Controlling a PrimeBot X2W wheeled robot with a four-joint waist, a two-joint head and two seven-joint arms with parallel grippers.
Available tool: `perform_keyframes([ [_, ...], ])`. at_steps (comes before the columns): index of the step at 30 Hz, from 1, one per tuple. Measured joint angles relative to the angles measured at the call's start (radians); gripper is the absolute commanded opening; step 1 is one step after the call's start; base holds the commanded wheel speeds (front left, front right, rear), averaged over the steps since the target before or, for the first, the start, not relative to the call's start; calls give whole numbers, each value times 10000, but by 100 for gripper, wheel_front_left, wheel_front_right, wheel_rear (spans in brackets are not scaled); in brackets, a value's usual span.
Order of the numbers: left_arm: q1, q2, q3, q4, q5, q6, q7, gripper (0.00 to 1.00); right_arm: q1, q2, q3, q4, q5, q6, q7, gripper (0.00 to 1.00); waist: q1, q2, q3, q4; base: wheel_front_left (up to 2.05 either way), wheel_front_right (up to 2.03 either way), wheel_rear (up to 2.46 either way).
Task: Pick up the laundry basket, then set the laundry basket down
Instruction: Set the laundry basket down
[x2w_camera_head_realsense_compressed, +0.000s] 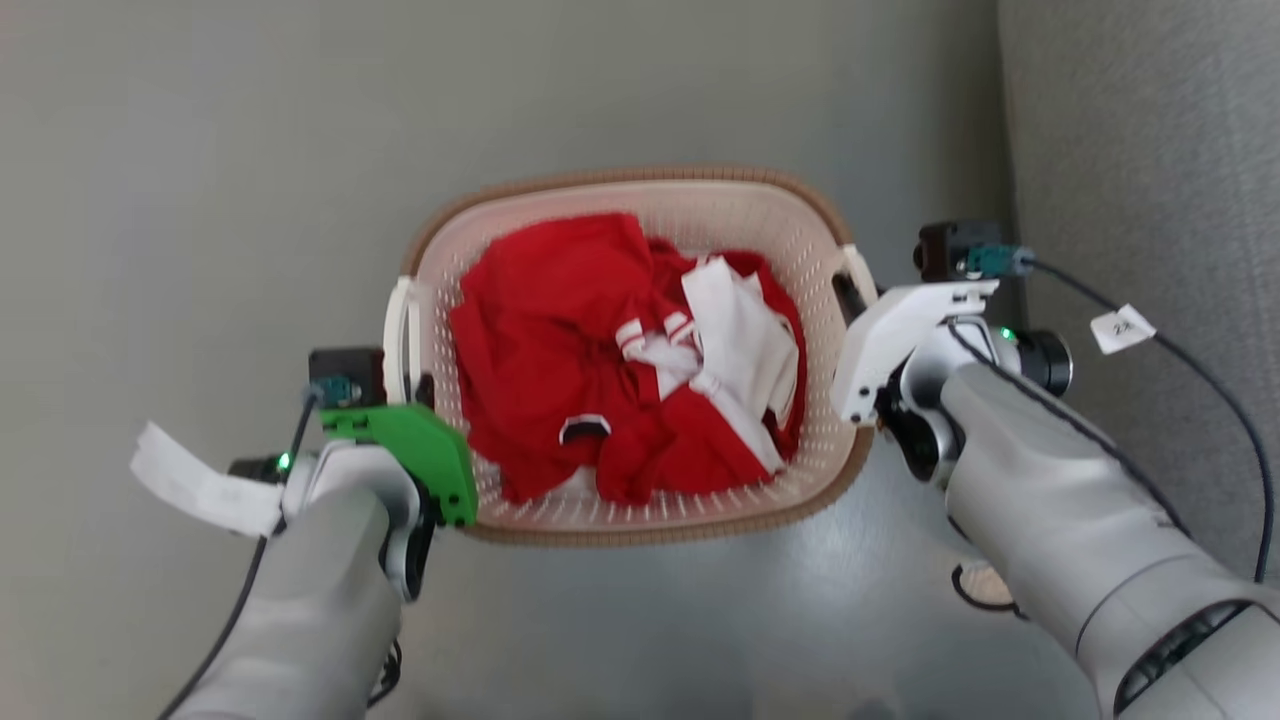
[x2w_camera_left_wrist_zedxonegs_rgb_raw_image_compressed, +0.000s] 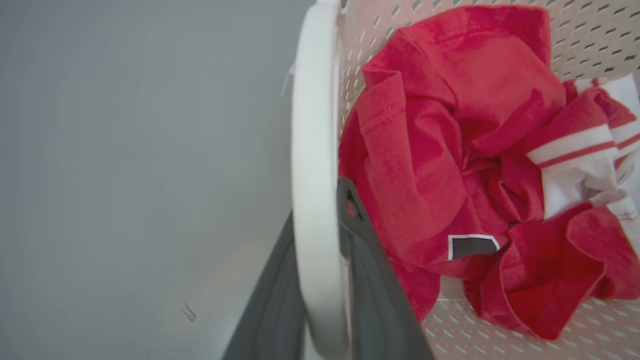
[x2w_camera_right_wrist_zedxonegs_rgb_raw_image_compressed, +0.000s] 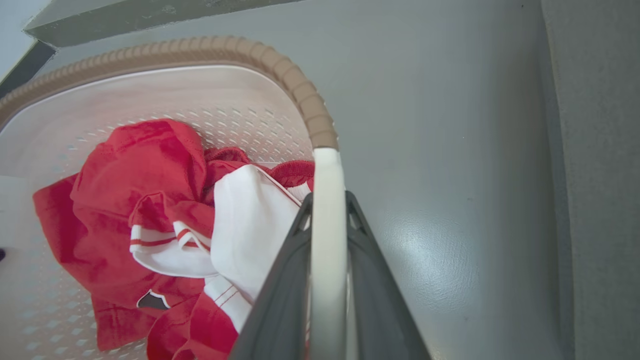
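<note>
The laundry basket (x2w_camera_head_realsense_compressed: 640, 180) is cream-white and perforated, with a brown woven-look rim, and lies in the middle of the head view over a grey floor. Crumpled red and white clothes (x2w_camera_head_realsense_compressed: 560, 330) lie inside it. My left gripper (x2w_camera_head_realsense_compressed: 415, 385) is at its left side; in the left wrist view the left gripper (x2w_camera_left_wrist_zedxonegs_rgb_raw_image_compressed: 320, 210) is shut on the white left handle (x2w_camera_left_wrist_zedxonegs_rgb_raw_image_compressed: 312, 125). My right gripper (x2w_camera_head_realsense_compressed: 850, 300) is at the right side, where the right gripper (x2w_camera_right_wrist_zedxonegs_rgb_raw_image_compressed: 328, 200) is shut on the white right handle (x2w_camera_right_wrist_zedxonegs_rgb_raw_image_compressed: 327, 170). Whether the basket rests on the floor I cannot tell.
A grey upholstered surface (x2w_camera_head_realsense_compressed: 1140, 150) runs along the right, close beside my right arm. Smooth grey floor (x2w_camera_head_realsense_compressed: 200, 200) stretches to the left and beyond the basket. A dark wall base (x2w_camera_right_wrist_zedxonegs_rgb_raw_image_compressed: 30, 65) shows past the basket's far end.
</note>
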Motion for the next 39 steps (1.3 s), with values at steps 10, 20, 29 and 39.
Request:
perform_keyframes([
  [10, -1005, 6, 4, -84, 21, 33, -50, 0, -1037, -58, -63, 265, -35, -4, -192, 0, 0, 0, 1425, 25, 0, 0, 0],
  [20, -2039, 8, 50, -151, 75, 86, -219, 0, -2083, -132, -199, 424, -132, -4, -435, 0, 1, 0, 2861, 80, 0, 0, 0],
  [29, -2862, 15, 56, -224, 171, 102, -439, 0, -2850, -257, -270, 581, -207, 12, -700, 0, 1, 0, 4079, 142, 0, 0, 0],
  [39, -3075, 6, 40, -151, 180, 102, -573, 0, -3146, -209, -270, 796, -221, 42, -934, 0, 1, 0, 4738, 200, 0, 0, 0],
])
